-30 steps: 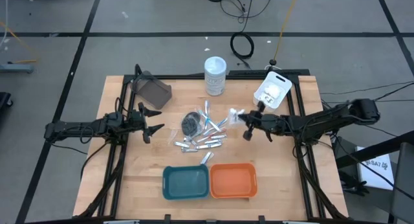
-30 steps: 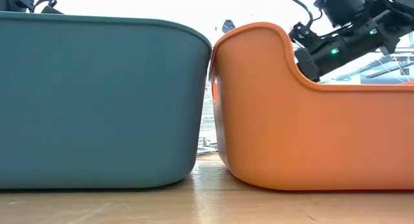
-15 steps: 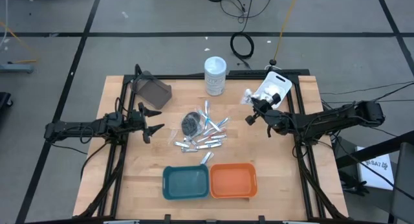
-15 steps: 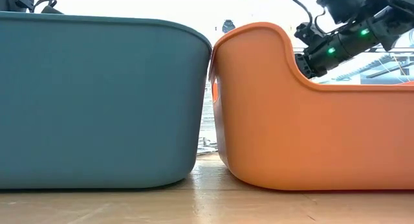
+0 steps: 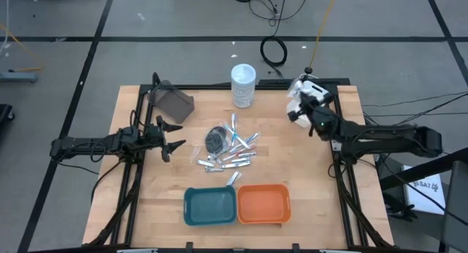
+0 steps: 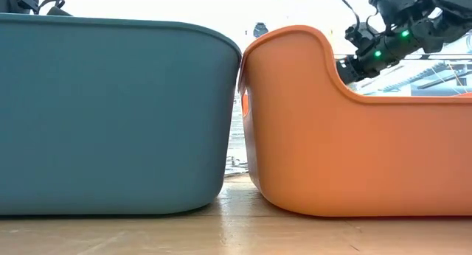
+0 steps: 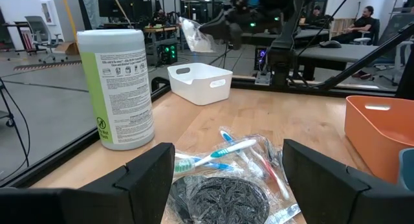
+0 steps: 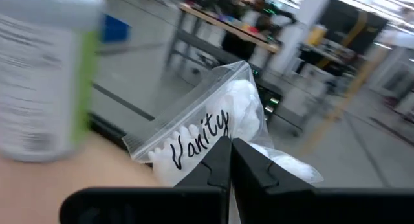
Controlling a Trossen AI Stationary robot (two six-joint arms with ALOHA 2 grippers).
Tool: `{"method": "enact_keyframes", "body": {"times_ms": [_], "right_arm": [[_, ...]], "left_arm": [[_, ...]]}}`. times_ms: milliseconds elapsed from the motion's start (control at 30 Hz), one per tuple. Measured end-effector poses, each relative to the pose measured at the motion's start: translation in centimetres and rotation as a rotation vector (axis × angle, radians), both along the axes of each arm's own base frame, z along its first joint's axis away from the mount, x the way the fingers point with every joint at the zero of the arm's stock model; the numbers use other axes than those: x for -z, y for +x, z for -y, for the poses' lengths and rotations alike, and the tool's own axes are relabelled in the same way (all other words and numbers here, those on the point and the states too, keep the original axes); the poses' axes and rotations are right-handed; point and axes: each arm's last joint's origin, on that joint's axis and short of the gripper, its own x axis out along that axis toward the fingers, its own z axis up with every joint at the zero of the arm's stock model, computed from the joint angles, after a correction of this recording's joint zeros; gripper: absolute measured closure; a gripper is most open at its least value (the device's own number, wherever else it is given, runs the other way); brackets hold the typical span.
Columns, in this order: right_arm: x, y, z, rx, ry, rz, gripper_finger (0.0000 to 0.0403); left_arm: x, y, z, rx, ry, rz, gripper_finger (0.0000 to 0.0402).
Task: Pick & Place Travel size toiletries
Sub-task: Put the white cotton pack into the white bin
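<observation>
Right gripper (image 5: 298, 109) is clamped on a clear "Vanity" bag (image 8: 217, 130) of white pieces, held above the white bin (image 7: 200, 81) at the surface's (image 5: 307, 172) far right corner; left gripper (image 5: 172, 136) sits open and empty near the left edge, facing the toiletries pile (image 5: 228, 149) mid-surface, white-lidded jar (image 5: 243, 85) behind it. Only the right wrist view shows the bag's lettering; left wrist view shows wrapped toothbrushes (image 7: 223, 153) and a dark bundle (image 7: 220, 198). Low view is blocked by the teal tray (image 6: 110, 111) and orange tray (image 6: 354, 144), pile hidden.
</observation>
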Motion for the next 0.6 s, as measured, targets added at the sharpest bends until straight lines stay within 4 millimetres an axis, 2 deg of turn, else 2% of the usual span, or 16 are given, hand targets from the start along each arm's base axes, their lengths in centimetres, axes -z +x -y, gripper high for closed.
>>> {"method": "enact_keyframes", "body": {"times_ms": [167,400,600], "right_arm": [[0.9,-1.6,1.8,0.138,0.063,-0.045,0.0403],[1.3,-2.4,3.1,0.112,0.139,-0.018,0.0403],[2.3,-4.0,4.2,0.197,0.241,-0.021,0.0403]], "left_arm": [[0.0,0.0,0.0,0.0,0.0,0.0,0.0121],[0.0,0.0,0.0,0.0,0.0,0.0,0.0121],[0.0,0.0,0.0,0.0,0.0,0.0,0.0121]]}}
